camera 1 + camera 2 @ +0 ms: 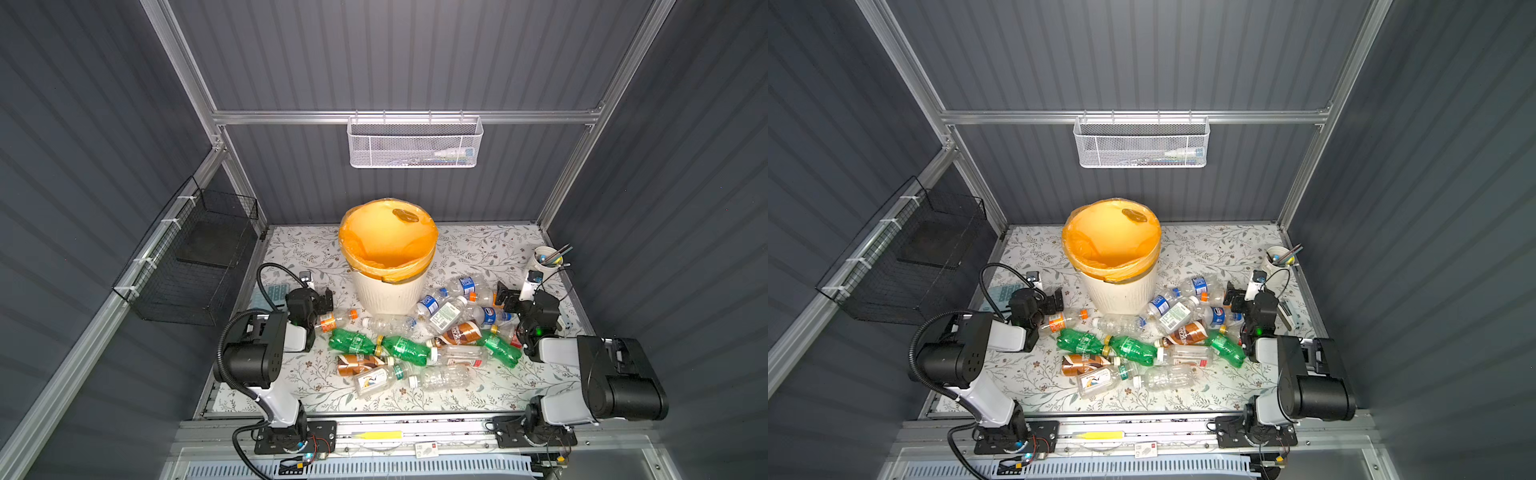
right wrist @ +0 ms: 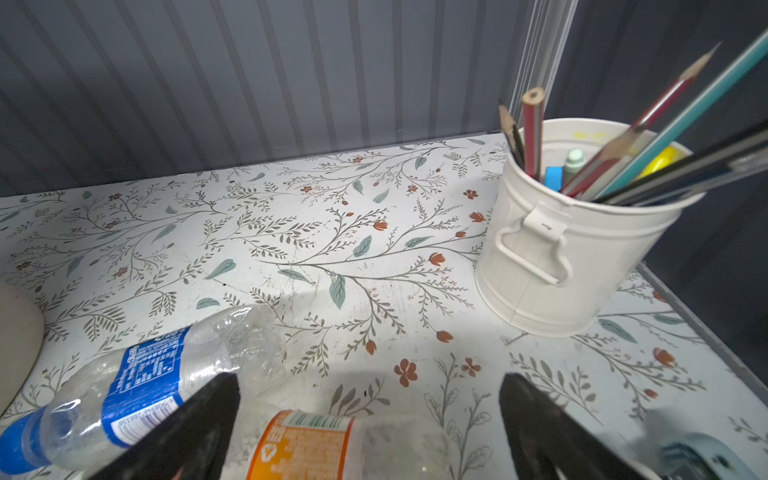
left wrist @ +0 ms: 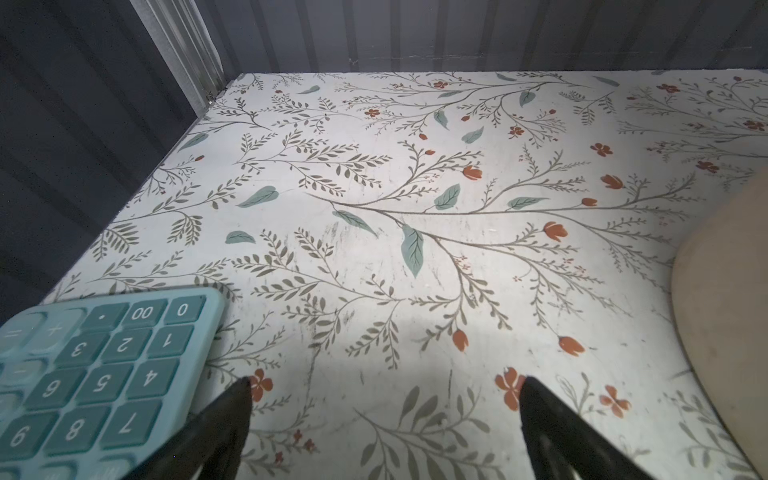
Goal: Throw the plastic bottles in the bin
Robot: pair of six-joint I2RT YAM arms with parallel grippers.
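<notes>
Cell floor is a white floral-patterned table surface [image 1: 478, 245]. On it, the round cream ribbed plastic bin with an orange-yellow bag liner [image 1: 388, 291] stands upright mid-surface, nearer the far edge.

The plastic bottles [image 1: 405, 349] (clear, green, brown-labelled) lie on their sides on the surface. They form a loose pile from the bin's front and right side toward the near edge, between the two arms.

State of the left gripper [image 3: 385, 382]: released, jaws wide, nothing between them, over bare surface just left of the bin's base. A clear bottle with orange cap and label [image 1: 334, 320] lies just beside it in both top views.

State of the right gripper [image 2: 369, 378]: also released and wide, at the pile's right end near the right edge. An orange-labelled clear bottle [image 2: 307, 444] sits below the gap, not clamped, and a blue-labelled clear bottle [image 2: 141, 386] is by one finger.

A flat teal calculator [image 3: 104, 374] lies near the left edge. A white metal cup of pencils [image 2: 582, 257] is toward the far right corner.
</notes>
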